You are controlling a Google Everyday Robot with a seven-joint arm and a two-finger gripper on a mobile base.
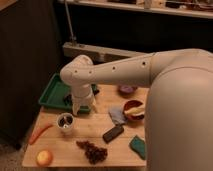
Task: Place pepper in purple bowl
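The white, smooth-shelled arm (120,72) reaches from the right of the frame toward the centre left, where its rounded wrist bends downward. The claw (80,110) hangs below that wrist, over the near edge of a flat green tray (52,92) and just beside a small pale cup (65,122) with a dark inside. The claw stands released, its jaws spread.

The pepper (40,133) lies on the pale wooden surface (65,147) at the left edge, a slender, slightly curved orange-red strip, apart from the claw and left of the cup. The purple bowl (127,90), small, round and dark, sits at the far side of the surface in the centre right, well apart from the pepper.

Just in front of it is a red bowl (134,109) with yellow contents, touching a crumpled grey-blue piece (117,116). Lower down lie a dark bar (113,133), a knobbly dark cluster (92,151), a teal lump (138,146) and, at lower left, a round yellow-orange fruit (44,158).
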